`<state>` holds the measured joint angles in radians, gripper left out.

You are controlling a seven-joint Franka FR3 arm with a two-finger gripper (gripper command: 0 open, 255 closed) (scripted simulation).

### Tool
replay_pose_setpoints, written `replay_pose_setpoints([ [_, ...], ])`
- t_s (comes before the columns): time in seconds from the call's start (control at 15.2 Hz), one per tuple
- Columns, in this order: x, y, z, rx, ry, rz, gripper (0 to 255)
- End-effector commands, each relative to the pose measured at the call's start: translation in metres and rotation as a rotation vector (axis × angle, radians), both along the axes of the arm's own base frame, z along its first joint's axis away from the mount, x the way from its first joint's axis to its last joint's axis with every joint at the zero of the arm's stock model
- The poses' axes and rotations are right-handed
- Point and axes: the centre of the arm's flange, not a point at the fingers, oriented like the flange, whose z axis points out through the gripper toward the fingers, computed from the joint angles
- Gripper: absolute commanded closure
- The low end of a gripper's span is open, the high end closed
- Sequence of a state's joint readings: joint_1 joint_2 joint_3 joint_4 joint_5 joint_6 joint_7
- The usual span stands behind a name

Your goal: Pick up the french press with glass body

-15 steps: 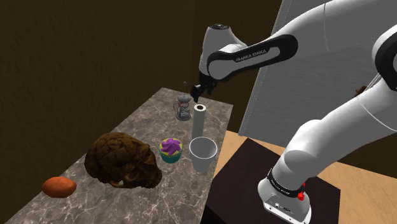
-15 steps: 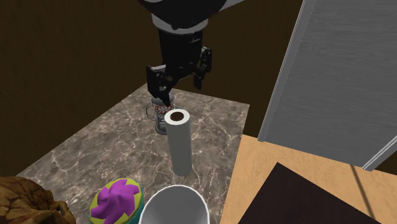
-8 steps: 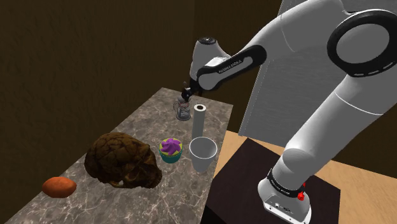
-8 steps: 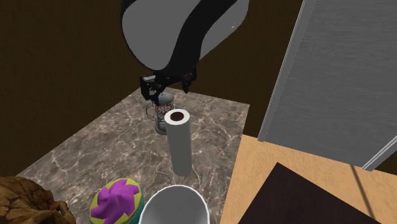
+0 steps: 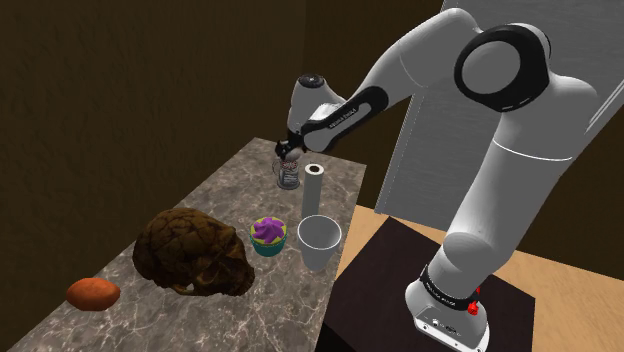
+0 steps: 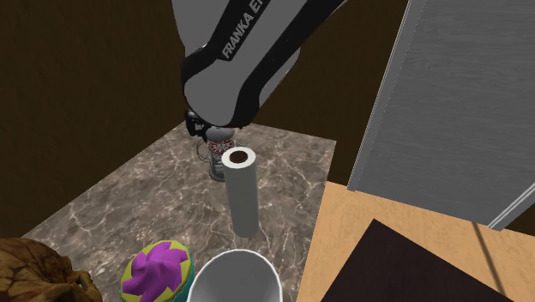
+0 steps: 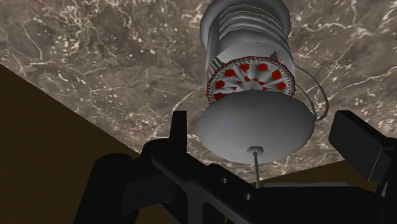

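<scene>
In the shoulder view, nearest at the lower left, an orange round thing (image 5: 92,292) lies on the marble counter (image 5: 200,195). Behind it, left of centre, sits a brown lumpy mass (image 5: 195,250). To its right are a small green cup with a purple filling (image 5: 268,236) and, just beside that, a white cup (image 5: 319,238). Higher in the frame a white roll (image 5: 313,188) stands upright.

Just beyond the roll, above centre at the counter's far end, the french press (image 5: 287,176) stands upright, and my gripper (image 5: 288,150) hangs right over its top.

Through my wrist camera my fingers (image 7: 179,137) stand wide apart, one on each side of the press's domed lid (image 7: 254,124). They are not clasping it; I hold nothing. The thin plunger rod (image 7: 256,167) rises between them.
</scene>
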<state>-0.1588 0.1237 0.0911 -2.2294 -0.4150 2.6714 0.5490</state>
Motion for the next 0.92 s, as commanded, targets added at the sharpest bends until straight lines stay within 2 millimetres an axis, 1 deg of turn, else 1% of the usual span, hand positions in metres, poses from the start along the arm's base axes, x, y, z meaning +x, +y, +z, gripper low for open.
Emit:
replay_pose_setpoints([
  [0.0, 0.002, -0.001, -0.011, 0.0, -0.003, -0.002, 0],
  [0.2, 0.002, -0.001, -0.027, 0.0, -0.003, -0.002, 0],
  [0.26, 0.002, -0.001, -0.035, 0.0, -0.003, -0.002, 0],
  [0.4, 0.002, -0.001, -0.035, 0.0, -0.003, -0.002, 0],
  [0.46, 0.002, -0.001, -0.035, 0.0, -0.003, -0.002, 255],
  [0.86, 0.003, 0.0, -0.035, 0.0, -0.003, -0.002, 255],
])
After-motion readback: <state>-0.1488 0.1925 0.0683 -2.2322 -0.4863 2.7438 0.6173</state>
